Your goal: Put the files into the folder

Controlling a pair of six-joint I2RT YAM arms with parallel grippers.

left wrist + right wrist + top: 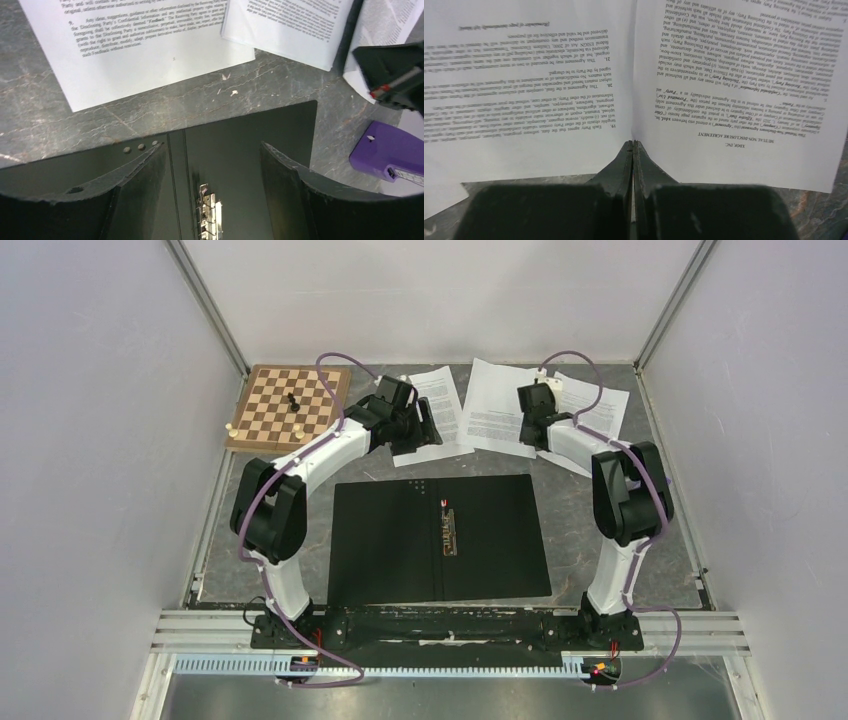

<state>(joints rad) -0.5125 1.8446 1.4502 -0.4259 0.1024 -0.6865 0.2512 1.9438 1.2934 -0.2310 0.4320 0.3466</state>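
The folder (pixel 400 540) lies open and flat in the middle of the table, black inner faces up, with a metal clip (pixel 448 530) at its spine. Three printed sheets lie behind it: left (pixel 442 400), middle (pixel 495 410), right (pixel 600 405). My left gripper (pixel 425 425) is open and empty, well above the folder's far edge (pixel 240 135), its own view (pixel 212 146) showing the left sheet (pixel 150 65) beyond. My right gripper (pixel 533 420) is shut (pixel 633 142), its tips pinching paper where the title sheet (pixel 734 100) meets another sheet (pixel 524 100).
A wooden chessboard (pixel 290 405) with a few pieces sits at the back left. Grey enclosure walls stand on the left, back and right. The right arm (pixel 395 70) shows at the right edge of the left wrist view.
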